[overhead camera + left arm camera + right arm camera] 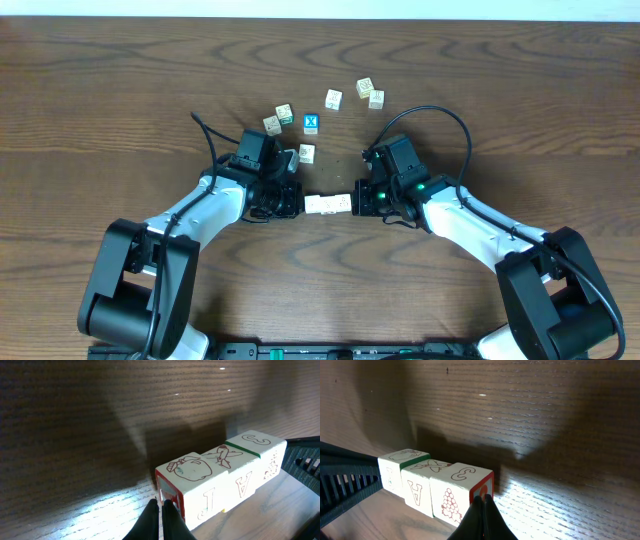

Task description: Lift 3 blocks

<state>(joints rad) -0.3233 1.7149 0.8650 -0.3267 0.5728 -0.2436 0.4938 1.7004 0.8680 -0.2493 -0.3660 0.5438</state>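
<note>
The left gripper [162, 506] was seen with its fingers brought fully together and nothing held between them. Their joined tips were pressed flat against the red-edged end face of the three blocks [220, 477], which were lined up face to face as one short bar. The right gripper [482, 501] was likewise closed to a single point and set against the opposite end face. The bar was thus squeezed endwise between the two arms, not pinched by either pair of fingers.

In the overhead view the bar's long axis was laid left to right, straight along the line joining the two grippers, over the near middle of the table [100, 90]. Neither arm was the nearer: each end block was touched by its own gripper, and the middle block by neither. Whether the bar was resting on the wood or was raised off it could not be told.

The lift was judged to depend on both arms rising together with the inward press kept along that axis; if the press were skewed, the middle block could be let slip. The blue-faced cube [311, 123] and the other loose cubes [333, 98] were found well apart, farther up the table.
</note>
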